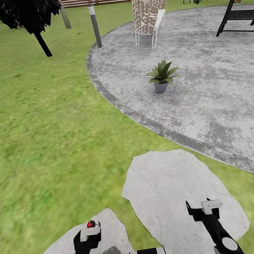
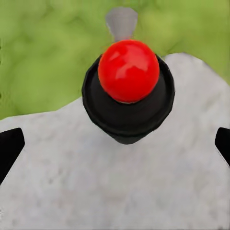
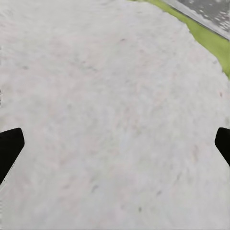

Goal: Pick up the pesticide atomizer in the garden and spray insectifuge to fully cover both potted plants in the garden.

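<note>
As the head camera looks down, ground: green lawn with a grey round patio [image 1: 219, 87] in the upper right and a pale stepping stone [image 1: 173, 185] at lower centre.
Head view, potted plant: one leafy rosette in a grey pot [image 1: 162, 73] stands on the patio just right of centre, well apart from both arms; a wicker chair [image 1: 149, 12] sits beyond it.
Head view, arms: the left gripper [image 1: 89, 231] is at lower left, the right gripper [image 1: 203, 207] at lower right, both over pale stone.
Head view, pesticide atomizer [image 1: 90, 223]: a small red-topped shape right at the left gripper's tip.
Left wrist view, atomizer: seen end-on at upper centre, a red knob on a round black body with a grey nozzle.
Left wrist view, fingers [image 2: 9, 148]: spread wide, tips at either edge, clear of the bottle. I cannot tell whether it stands on the stone below or hangs at the palm.
Right wrist view, fingers [image 3: 9, 151]: wide apart and empty, over bare stone.
Risk, grip: if the fingers close off-centre or on the round knob, the slim bottle could tip or slip.
Risk, reach: the plant is far off, so spray fired from here would likely fall short and leave the leaves uncovered.
</note>
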Robot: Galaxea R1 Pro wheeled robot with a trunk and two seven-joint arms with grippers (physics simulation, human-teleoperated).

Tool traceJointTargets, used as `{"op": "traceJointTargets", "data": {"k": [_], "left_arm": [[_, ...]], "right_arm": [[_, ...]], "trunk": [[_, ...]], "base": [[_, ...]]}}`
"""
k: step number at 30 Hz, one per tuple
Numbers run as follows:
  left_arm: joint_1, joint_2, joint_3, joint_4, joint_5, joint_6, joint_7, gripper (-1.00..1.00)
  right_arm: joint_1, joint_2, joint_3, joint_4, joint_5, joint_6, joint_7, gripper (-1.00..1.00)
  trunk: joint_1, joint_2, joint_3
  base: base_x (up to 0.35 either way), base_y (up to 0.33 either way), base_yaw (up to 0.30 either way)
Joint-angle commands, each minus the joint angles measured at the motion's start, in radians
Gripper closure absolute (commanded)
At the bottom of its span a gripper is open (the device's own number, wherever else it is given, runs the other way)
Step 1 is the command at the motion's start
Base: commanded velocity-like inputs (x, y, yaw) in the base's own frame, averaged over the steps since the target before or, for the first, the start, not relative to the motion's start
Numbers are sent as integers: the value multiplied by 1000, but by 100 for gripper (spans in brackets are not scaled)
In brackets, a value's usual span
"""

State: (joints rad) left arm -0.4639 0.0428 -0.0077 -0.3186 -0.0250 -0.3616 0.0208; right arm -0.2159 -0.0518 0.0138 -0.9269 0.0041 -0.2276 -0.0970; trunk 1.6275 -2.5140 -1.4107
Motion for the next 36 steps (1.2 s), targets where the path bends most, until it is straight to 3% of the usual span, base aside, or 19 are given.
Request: {"op": "traceJointTargets", "data": {"k": [1,36], "left_arm": [[-1,0,-1,1,-3,-3,2,-100],[-1,-1,-4,1,-3,-4,2,-100]], "right_arm": [[0,0,2,0,1,-3,-4,-100],[0,0,2,0,1,-3,-4,-100]], "trunk": [[0,0,-1],[0,0,-1]], "base": [[27,0,143],[30,-10,21]]}}
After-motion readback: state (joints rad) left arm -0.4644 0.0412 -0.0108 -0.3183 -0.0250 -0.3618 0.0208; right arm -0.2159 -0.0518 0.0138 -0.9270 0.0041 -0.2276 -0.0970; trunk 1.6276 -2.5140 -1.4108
